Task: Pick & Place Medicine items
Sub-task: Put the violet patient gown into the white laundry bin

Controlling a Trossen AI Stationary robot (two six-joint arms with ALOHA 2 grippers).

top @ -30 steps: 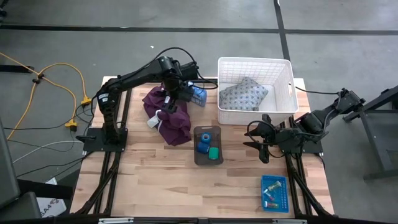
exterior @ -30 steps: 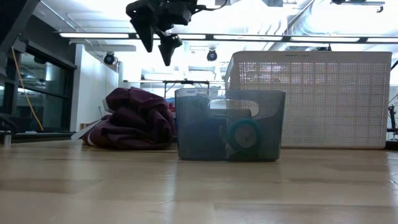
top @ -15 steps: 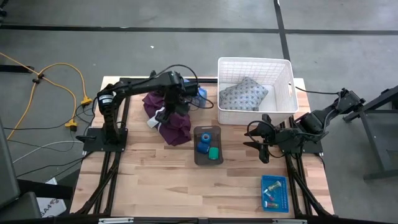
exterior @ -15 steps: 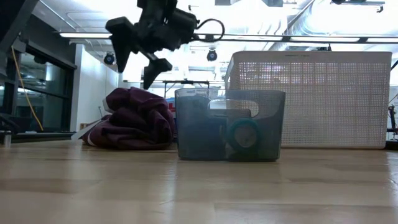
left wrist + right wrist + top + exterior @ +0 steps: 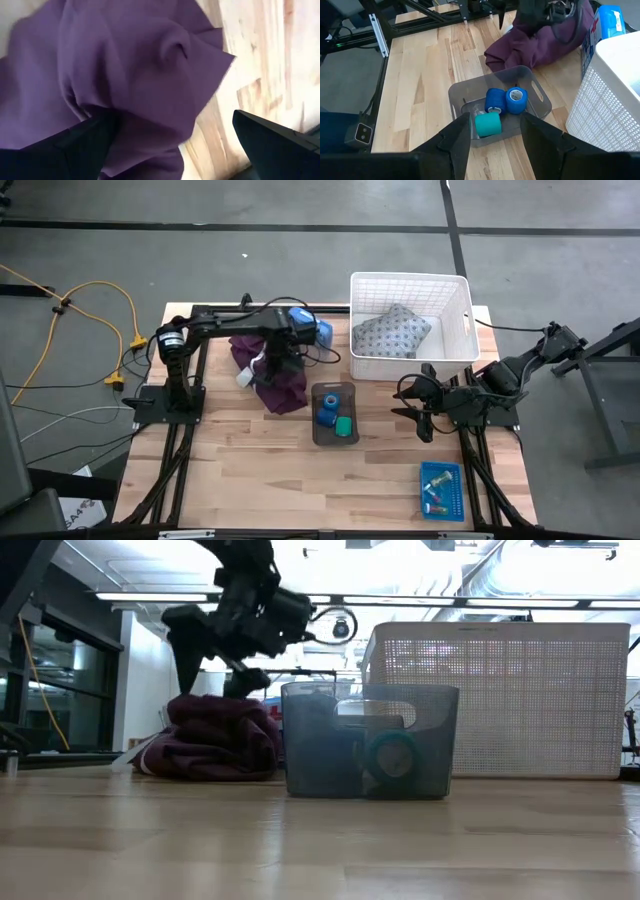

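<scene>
The left pincer (image 5: 165, 145) is wide open, its fingers touching the maroon garment (image 5: 275, 370). The grey bin (image 5: 540, 102) holds two blue rolls (image 5: 495, 100) and one green roll (image 5: 487, 124). The right pincer (image 5: 495, 132) is open near the white basket.

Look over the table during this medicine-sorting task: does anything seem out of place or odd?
Yes. The left claw, open, sits down on the crumpled maroon garment, which is not a medicine item. The blue and green rolls lie in the grey bin, and more small pieces sit in the blue tray. The right claw waits by the white basket.
</scene>
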